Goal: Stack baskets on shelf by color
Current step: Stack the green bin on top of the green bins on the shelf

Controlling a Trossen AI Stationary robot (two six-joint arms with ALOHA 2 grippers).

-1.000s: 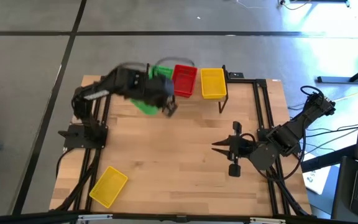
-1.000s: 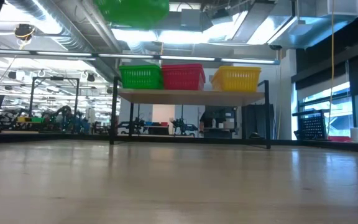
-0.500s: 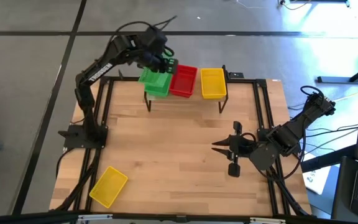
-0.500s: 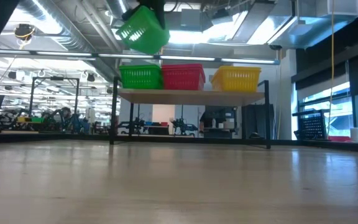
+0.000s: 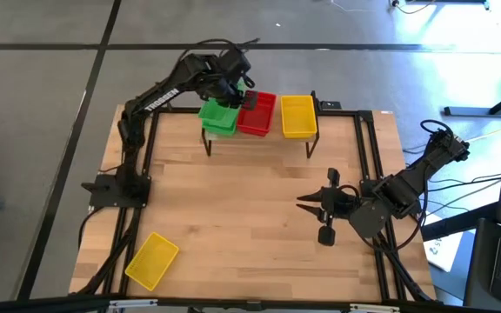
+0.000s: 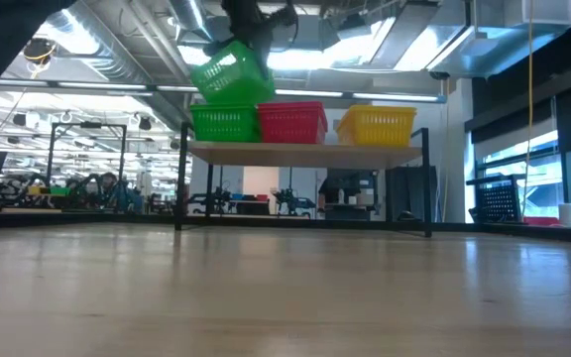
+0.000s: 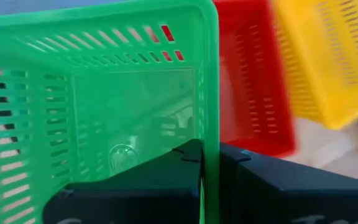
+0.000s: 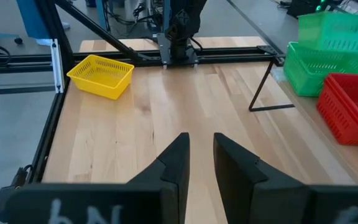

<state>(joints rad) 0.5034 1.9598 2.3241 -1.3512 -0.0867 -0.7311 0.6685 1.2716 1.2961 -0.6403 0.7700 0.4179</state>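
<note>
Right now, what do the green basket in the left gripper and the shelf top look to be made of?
The held green basket looks like moulded plastic, glossy and slightly translucent, with slotted walls. The left gripper is shut on its rim. The shelf has a pale plank top, probably wood, matte, on thin black legs, likely metal.

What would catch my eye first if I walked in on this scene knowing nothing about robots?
Probably the left end effector, shut on the rim of a green plastic mesh basket and holding it tilted in the air above another green basket on the low wooden-topped shelf. Beside that green stack sit a bright red plastic mesh basket and a yellow one. One yellow mesh basket lies alone at the table's near left corner, while the right end effector waits above the tabletop.
</note>
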